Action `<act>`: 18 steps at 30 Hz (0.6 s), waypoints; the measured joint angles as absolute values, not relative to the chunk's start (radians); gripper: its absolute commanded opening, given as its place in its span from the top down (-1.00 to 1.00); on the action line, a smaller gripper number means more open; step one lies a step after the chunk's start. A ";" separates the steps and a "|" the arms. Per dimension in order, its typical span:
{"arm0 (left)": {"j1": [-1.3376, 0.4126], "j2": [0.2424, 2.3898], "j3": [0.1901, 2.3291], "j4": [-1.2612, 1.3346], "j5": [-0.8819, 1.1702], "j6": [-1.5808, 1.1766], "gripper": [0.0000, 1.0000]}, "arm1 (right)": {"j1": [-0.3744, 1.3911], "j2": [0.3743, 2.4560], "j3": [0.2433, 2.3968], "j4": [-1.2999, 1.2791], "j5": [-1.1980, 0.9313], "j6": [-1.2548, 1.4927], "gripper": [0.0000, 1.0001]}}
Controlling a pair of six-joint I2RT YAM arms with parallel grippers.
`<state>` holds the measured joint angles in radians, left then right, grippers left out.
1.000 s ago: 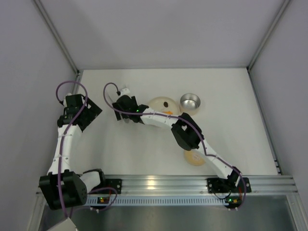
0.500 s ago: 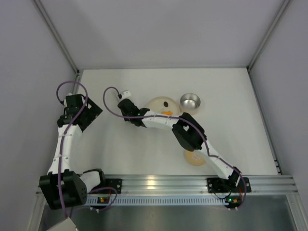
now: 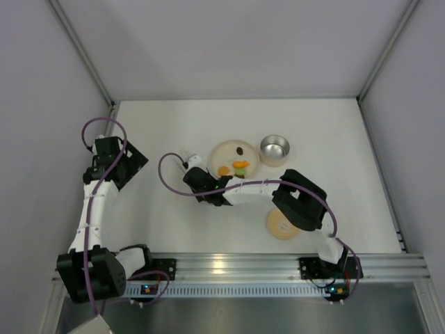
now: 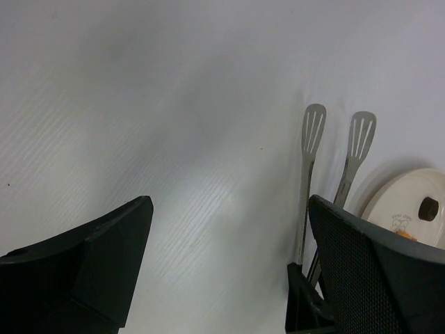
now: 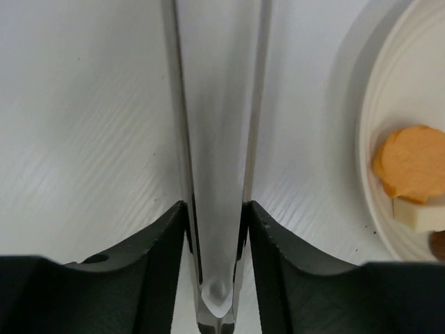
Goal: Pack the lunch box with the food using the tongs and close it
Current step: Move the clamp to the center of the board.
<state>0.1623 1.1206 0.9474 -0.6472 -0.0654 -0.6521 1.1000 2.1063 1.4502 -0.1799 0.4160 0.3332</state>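
The tongs lie flat on the white counter at about 9 o'clock from the cream plate, just beside its rim; in the left wrist view their two slotted tips point away toward 12 o'clock; the right pincer is clenched on them near the hinge end, one finger pressed against each outer arm. The food is on the plate, an orange round piece with a pale piece touching it, a green and orange bit and a dark brown piece. The lunch box stands uncovered at 3 o'clock from the plate, shiny steel inside; its tan lid lies apart at 5 o'clock, near the right arm. The left pincer hangs released well off at 9 o'clock, fingers wide with nothing between them.
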 measured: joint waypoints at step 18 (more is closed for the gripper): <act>0.162 1.108 0.945 -0.646 -0.067 -0.651 -0.97 | 1.129 2.092 1.473 -0.176 0.437 0.321 -0.25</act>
